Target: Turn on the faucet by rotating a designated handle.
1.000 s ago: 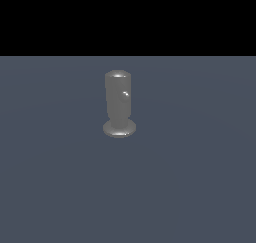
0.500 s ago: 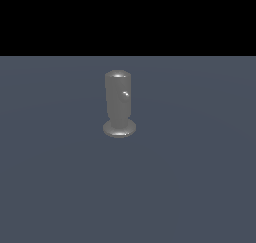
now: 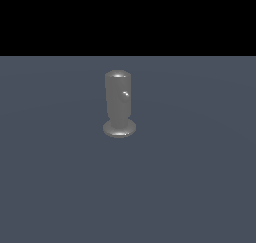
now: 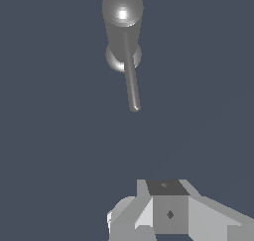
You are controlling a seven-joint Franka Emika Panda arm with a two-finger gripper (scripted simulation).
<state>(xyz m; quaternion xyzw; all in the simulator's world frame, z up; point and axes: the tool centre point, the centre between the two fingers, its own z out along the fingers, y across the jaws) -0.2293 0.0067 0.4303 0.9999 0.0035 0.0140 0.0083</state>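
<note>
Nothing is changing around the faucet (image 3: pixel 118 104): its handle (image 4: pixel 131 76) is sitting unturned as before, my hand (image 4: pixel 171 212) is hanging well apart, its fingers' spread impossible to tell.

— What was the faucet (image 3: pixel 118 104) made of?

— It looked like grey metal, polished and glossy, with bright glints on its rounded top and flared base.

— And the handle (image 4: pixel 131 81)?

— The same smooth metal, though duller, with only a faint sheen along the rod.

— The floor (image 3: pixel 200 187)?

— Flat, matt blue-grey, no texture. The gripper (image 4: pixel 168 212) looked like smooth, matt white and grey plastic.
</note>
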